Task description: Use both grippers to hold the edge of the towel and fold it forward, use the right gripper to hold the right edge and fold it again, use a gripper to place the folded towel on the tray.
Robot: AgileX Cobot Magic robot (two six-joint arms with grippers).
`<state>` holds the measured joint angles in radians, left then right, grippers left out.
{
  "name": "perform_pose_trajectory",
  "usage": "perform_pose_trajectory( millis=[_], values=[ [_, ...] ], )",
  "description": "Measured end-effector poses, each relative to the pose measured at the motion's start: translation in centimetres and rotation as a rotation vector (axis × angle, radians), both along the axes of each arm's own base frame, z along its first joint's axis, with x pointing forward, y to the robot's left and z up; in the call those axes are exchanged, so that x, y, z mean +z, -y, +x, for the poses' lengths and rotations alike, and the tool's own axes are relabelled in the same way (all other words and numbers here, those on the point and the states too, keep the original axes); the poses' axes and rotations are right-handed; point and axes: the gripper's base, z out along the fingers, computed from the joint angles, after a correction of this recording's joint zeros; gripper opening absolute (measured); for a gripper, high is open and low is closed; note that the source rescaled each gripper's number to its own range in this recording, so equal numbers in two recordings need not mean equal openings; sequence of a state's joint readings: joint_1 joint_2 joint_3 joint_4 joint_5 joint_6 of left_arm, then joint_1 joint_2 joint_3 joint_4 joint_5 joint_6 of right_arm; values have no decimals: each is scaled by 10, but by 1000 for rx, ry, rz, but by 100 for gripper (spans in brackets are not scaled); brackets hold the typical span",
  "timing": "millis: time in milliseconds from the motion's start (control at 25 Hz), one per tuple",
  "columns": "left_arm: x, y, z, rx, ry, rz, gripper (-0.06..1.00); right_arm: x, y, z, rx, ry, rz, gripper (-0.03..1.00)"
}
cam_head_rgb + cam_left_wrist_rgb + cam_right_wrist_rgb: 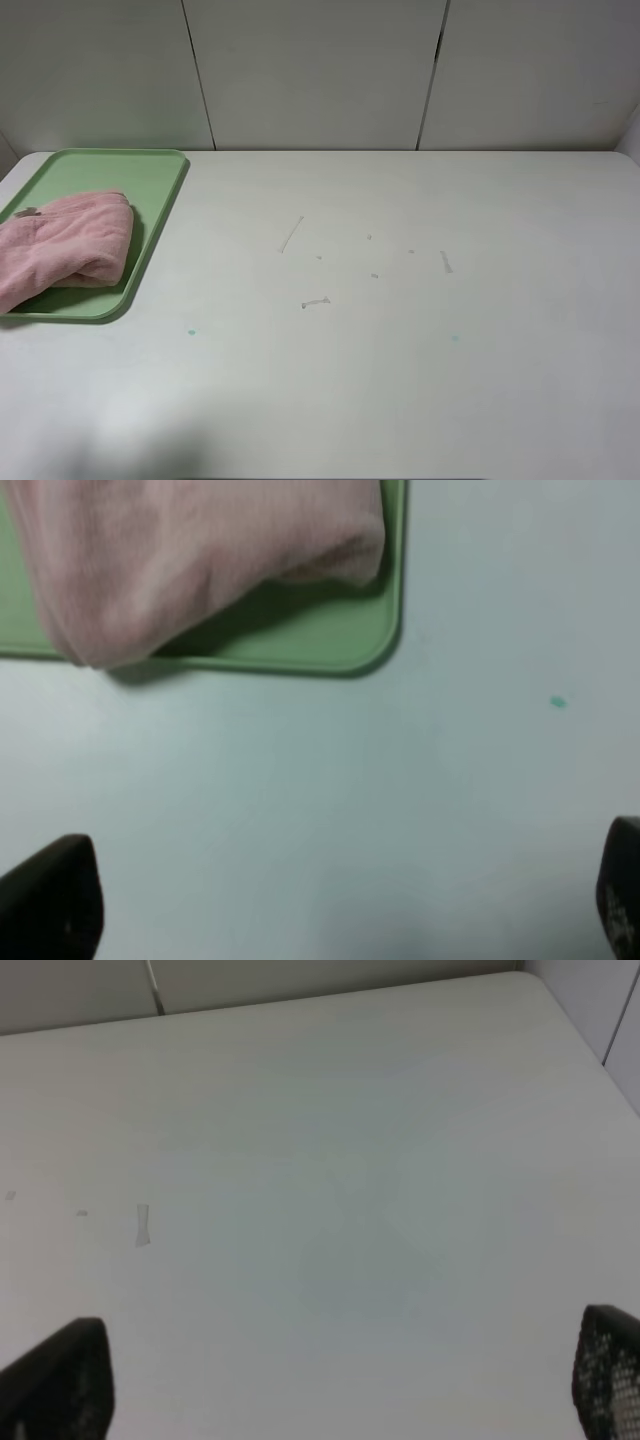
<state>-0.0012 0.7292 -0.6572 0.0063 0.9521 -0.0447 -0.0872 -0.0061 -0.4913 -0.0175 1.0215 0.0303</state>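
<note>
The pink towel (62,245) lies folded and bunched on the light green tray (150,190) at the table's far left; its near end hangs over the tray's rim. A small tag (27,212) shows on its far side. In the left wrist view the towel (190,555) and the tray (330,640) lie beyond my left gripper (345,900), which is open and empty above the bare table. My right gripper (345,1380) is open and empty over the table's right part. Neither gripper shows in the exterior high view.
The white table (400,350) carries small scuff marks (315,302) near its middle and tiny teal specks (191,332). A white panelled wall (320,70) stands behind the table. The table's right edge (585,1030) shows in the right wrist view.
</note>
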Motion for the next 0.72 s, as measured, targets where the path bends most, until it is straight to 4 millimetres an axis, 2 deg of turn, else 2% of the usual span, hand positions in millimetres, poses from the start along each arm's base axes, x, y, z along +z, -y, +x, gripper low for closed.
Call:
perform_pose_trajectory(
  millis=[400,720],
  values=[
    [-25,1,-62,-4,81,-14,100,0,0,0,0,1,0,100],
    [-21,3,-99,-27,325,-19,100,0,0,0,0,1,0,100]
  ],
)
